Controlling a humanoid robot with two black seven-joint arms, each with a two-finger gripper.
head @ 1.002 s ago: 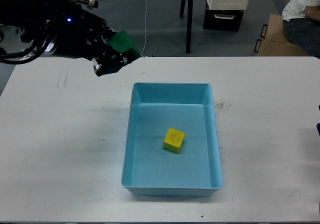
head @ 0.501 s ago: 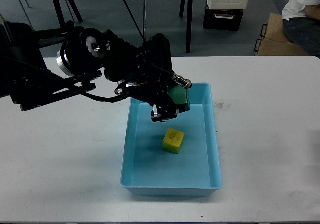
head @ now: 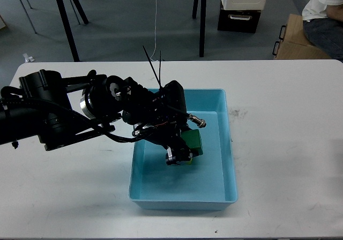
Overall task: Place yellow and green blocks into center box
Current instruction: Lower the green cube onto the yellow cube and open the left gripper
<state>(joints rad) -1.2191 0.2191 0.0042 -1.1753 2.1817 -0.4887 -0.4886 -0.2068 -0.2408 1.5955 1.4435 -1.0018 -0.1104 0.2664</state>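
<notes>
My left gripper (head: 182,150) reaches down into the light blue box (head: 228,143) at the table's middle. It is shut on a green block (head: 192,142), held low inside the box. The yellow block is hidden under the gripper and green block. My right gripper is out of view.
The box stands on a white table (head: 289,143). My left arm (head: 80,114) lies across the table's left half and over the box's left rim. Behind the table are stand legs (head: 202,15), a black-and-white case (head: 241,9) and a seated person (head: 324,15).
My left gripper has carried the green block from the far left corner over the box and then down into it, covering the yellow block.
</notes>
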